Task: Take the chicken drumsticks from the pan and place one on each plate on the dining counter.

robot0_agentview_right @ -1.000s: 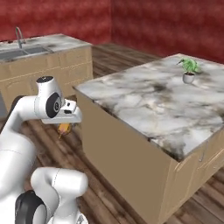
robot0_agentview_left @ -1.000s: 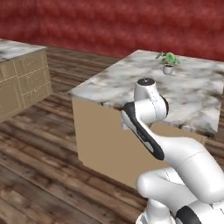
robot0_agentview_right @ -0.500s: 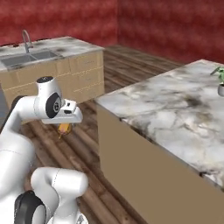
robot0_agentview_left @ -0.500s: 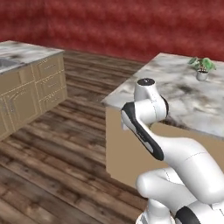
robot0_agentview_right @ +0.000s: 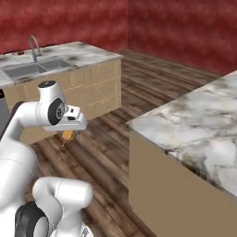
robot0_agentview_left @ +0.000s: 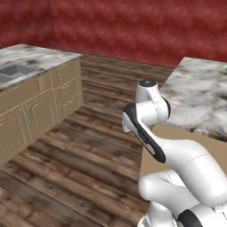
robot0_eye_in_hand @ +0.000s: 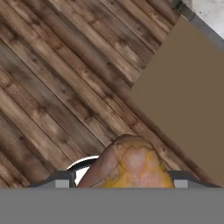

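Arm (robot0_agentview_left: 177, 159): glossy white shell, rounded bulbous links. Dark grey-black bands at the joints; one long dark stripe runs along the forearm link. Round dark cap with grey centre on the wrist joint (robot0_agentview_right: 59, 111). Black disc at the base link. Gripper (robot0_agentview_right: 68, 135) mount white, boxy, flat-edged.

wood plank floor (robot0_agentview_left: 93, 146): dark brown boards, running across the open area between the two units. in the hand view the boards run diagonally.

red wall (robot0_agentview_left: 133, 26): textured, closing the far side of the room; in the right base view it turns a corner.

island (robot0_agentview_right: 194, 139): marble top with dark veins over flat tan side panels, standing on the floor at the right. one tan panel and a corner of the top appear at the upper right of the hand view.
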{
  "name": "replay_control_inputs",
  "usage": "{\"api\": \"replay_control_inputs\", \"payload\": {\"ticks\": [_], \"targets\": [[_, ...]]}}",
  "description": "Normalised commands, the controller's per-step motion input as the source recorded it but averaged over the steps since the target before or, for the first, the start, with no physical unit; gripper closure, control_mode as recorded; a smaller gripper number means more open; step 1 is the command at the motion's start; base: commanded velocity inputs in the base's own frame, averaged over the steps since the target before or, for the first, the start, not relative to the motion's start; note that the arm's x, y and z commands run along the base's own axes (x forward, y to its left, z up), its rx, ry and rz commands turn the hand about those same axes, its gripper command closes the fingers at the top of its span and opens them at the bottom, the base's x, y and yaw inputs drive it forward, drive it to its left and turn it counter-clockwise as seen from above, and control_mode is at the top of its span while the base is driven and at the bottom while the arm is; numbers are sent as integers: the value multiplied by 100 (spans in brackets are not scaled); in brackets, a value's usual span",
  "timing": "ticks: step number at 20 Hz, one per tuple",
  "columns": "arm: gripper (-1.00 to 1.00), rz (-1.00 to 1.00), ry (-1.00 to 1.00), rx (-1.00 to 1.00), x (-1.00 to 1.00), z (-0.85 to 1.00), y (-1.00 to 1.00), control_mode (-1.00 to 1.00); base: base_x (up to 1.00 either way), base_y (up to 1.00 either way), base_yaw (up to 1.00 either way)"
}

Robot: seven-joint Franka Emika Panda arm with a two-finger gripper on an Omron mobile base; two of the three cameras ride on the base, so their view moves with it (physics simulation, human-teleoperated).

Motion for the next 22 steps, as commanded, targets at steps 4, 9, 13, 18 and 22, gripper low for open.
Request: {"api": "replay_control_inputs", "payload": {"ticks": [4, 9, 13, 18, 22], "targets": [[100, 0, 0, 0, 0, 0, 0, 100, 60, 100, -13], [100, 0, 0, 0, 0, 0, 0, 100, 72, 88, -21], [100, 0, 0, 0, 0, 0, 0, 100, 75, 82, -25], [100, 0, 0, 0, 0, 0, 0, 100, 83, 70, -35], [100, 0, 0, 0, 0, 0, 0, 100, 92, 53, -49]]}}
